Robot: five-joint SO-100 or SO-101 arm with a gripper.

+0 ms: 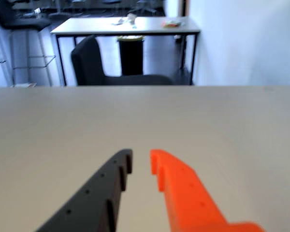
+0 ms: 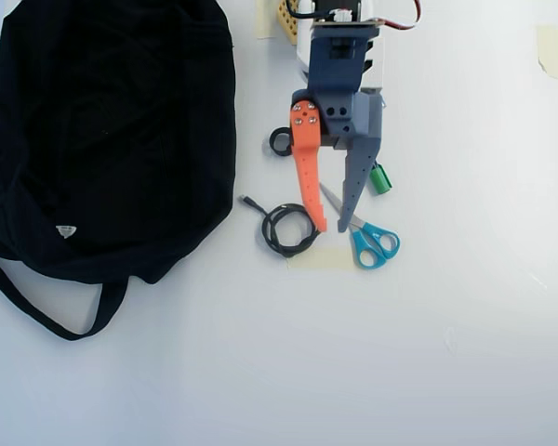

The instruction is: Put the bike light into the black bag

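End effector [image 1: 140, 162] sits nearest the lens in wrist view: black finger at approx 7 o'clock, orange finger at approx 5 o'clock, narrow gap between tips, nothing in it. Jaws slightly parted, empty. Same in overhead view [image 2: 332, 227]: fingers point to 6 o'clock, a slim wedge of white desk [image 2: 465, 307] showing between them.

Bike light [image 2: 281, 142] lies on desk at approx 9 o'clock of the arm's wrist block, just beside the orange finger's base. Only the round strap loop is plain; blocky body appears tucked under or against the arm, can't confirm. Black bag [image 2: 102, 130] fills the 9–11 o'clock part of overhead view, well apart from end effector, strap trailing to approx 7 o'clock, white label low on its side. Whether the opening faces up: can't tell, fabric reads as one dark mass.

Other items: coiled black cable [image 2: 290, 229] touching or just beside the orange tip; teal-handled scissors [image 2: 367, 240] partly under the dark finger; small green item [image 2: 380, 178] at 3 o'clock of it, ID unclear.

Judgement: fingertips reach past the light, so arm prob. needs to draw back and swing toward it before any grasp. Task not started as things lie.

Wrist view shows only bare desk and background room furniture; no task item in it. Arm base cut off at 12 o'clock edge of overhead view.
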